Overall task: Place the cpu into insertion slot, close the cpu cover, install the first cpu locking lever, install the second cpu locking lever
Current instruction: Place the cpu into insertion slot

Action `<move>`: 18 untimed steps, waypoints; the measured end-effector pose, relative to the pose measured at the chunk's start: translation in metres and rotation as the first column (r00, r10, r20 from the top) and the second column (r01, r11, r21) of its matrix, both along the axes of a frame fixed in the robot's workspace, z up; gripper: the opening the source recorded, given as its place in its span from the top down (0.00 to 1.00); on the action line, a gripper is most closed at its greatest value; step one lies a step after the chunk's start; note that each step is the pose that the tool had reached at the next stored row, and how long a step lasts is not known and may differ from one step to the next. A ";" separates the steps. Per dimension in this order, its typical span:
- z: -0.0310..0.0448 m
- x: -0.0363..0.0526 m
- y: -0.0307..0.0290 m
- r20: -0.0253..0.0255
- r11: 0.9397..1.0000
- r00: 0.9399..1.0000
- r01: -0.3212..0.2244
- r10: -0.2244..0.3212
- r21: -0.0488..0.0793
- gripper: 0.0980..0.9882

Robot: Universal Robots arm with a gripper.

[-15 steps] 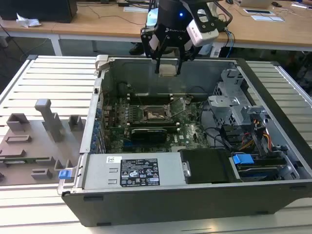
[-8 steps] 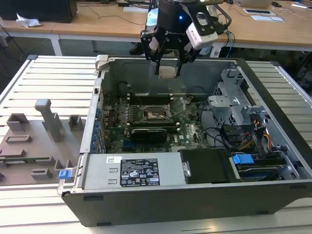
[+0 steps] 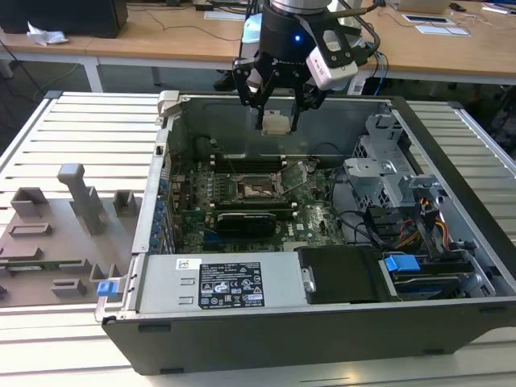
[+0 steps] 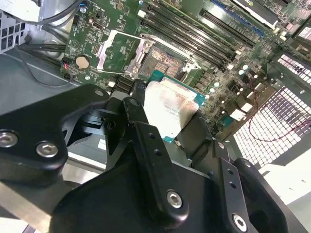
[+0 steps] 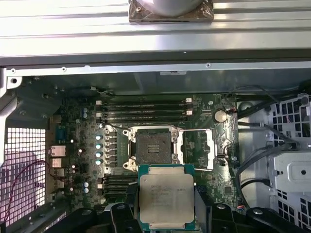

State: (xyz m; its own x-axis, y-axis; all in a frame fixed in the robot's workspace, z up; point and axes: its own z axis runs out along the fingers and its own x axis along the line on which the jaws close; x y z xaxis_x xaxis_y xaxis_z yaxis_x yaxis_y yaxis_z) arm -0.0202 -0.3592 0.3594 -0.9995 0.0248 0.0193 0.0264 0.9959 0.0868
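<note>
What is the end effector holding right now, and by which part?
The end effector holds the cpu, pinched at two opposite side edges, with its metal top left uncovered.

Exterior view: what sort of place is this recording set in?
Probably a robotics lab or office workshop: an open computer case lies on a slatted metal table, wooden desks stand behind, and the gripper holds a cpu.

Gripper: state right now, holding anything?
Gripper: shut on the cpu, held above the motherboard; insertion slot empty.
</note>
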 end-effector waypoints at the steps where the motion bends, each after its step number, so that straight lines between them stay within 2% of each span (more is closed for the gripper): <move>1: -0.0007 0.0000 0.0000 0.000 1.000 1.000 0.000 0.000 0.000 0.50; 13: -0.0054 0.0000 0.0000 0.000 1.000 1.000 0.000 0.000 -0.002 0.50; 18: -0.0104 0.0000 0.0000 0.000 1.000 1.000 0.000 0.000 -0.003 0.50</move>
State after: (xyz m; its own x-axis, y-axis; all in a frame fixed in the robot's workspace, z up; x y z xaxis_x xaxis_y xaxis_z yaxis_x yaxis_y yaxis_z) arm -0.0202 -0.3592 0.3491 -0.9995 0.0248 0.0191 0.0263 0.9961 0.0839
